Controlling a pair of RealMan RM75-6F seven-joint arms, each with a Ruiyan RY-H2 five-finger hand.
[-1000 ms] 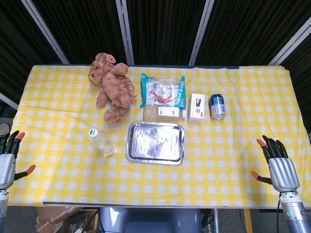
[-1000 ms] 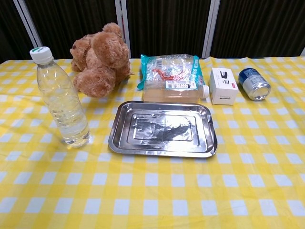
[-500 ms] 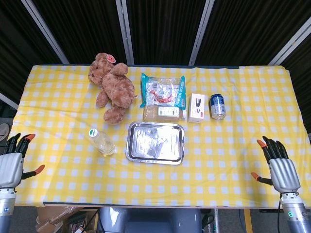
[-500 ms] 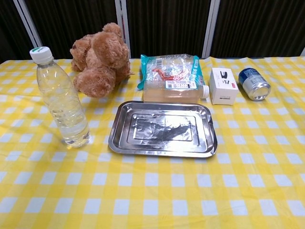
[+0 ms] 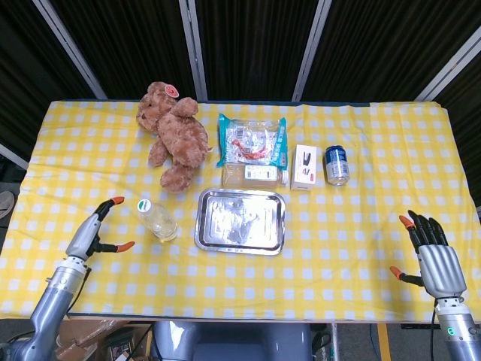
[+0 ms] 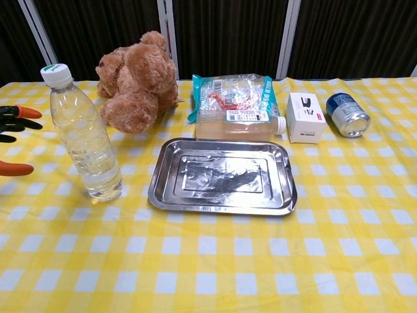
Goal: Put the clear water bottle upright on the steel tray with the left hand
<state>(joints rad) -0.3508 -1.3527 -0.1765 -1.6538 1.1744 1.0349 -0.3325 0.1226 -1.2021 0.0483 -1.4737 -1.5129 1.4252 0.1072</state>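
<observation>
The water bottle (image 5: 158, 221) stands upright at centre left, just left of the steel tray (image 5: 240, 220). The left robot hand (image 5: 94, 233), nearer, sits to its left, fingers spread, holding nothing; the right robot hand (image 5: 432, 256) is likewise empty, far right.

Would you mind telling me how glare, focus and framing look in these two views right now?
Chest view: sharp throughout; the steel tray mirrors dark and bright patches on its floor, the clear water bottle catches soft highlights, and the left hand is cropped at the frame edge. Head view: even light, faint shadows, the tray's floor washed pale by reflection; the right hand stays in focus.
</observation>
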